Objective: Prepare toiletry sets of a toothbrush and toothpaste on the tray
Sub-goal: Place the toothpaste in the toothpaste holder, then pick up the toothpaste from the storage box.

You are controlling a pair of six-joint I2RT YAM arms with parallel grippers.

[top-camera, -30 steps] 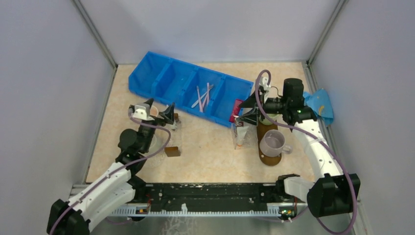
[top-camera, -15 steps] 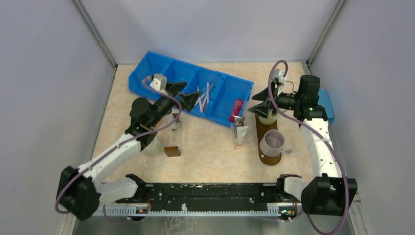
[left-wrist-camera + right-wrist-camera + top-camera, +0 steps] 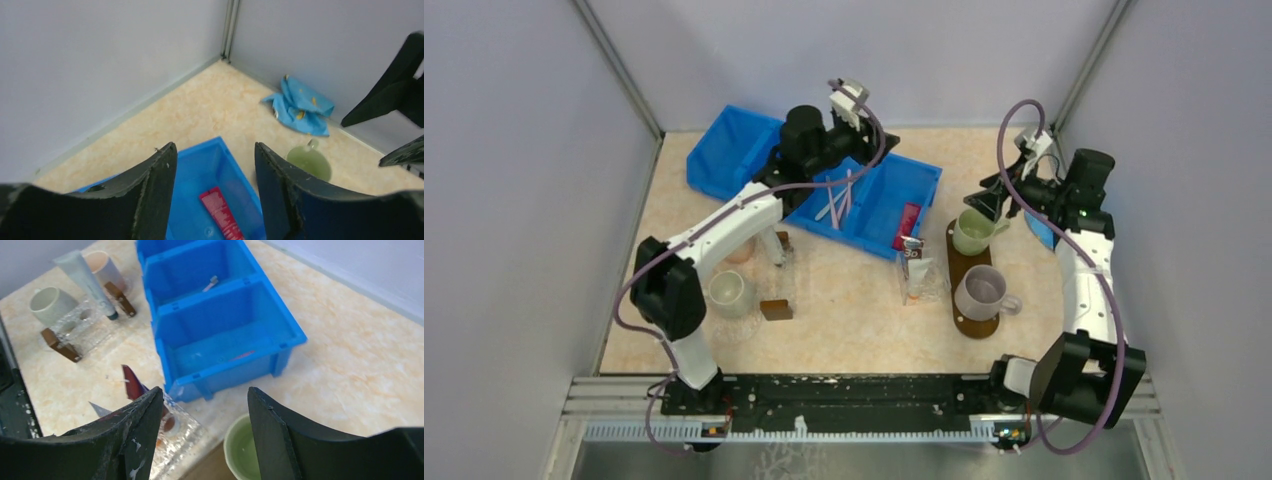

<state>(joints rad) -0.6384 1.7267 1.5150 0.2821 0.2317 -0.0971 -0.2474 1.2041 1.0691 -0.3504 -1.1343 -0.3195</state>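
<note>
The dark brown oval tray (image 3: 973, 322) lies right of centre and carries a green mug (image 3: 969, 232) and a grey mug (image 3: 981, 290). Pale toothbrushes (image 3: 838, 199) lie in a middle compartment of the blue bin (image 3: 724, 160). A red toothpaste tube (image 3: 220, 213) lies in the bin's end compartment, below my left gripper (image 3: 214, 147), which is open and holds nothing. A dark and white toothpaste tube (image 3: 914, 262) stands in a clear holder (image 3: 921, 285) beside the tray. My right gripper (image 3: 205, 390) hangs open and holds nothing, above the green mug (image 3: 245, 450).
On the left stand a pale mug (image 3: 727, 290), a second clear holder (image 3: 779, 262) and a small brown block (image 3: 776, 309). A blue cloth (image 3: 300, 105) lies in the far right corner. Grey walls close the table on three sides.
My left arm has swung from beside the left mug up and across to hang over the blue bin. My right gripper has drawn back to the right, uncovering the green mug.
</note>
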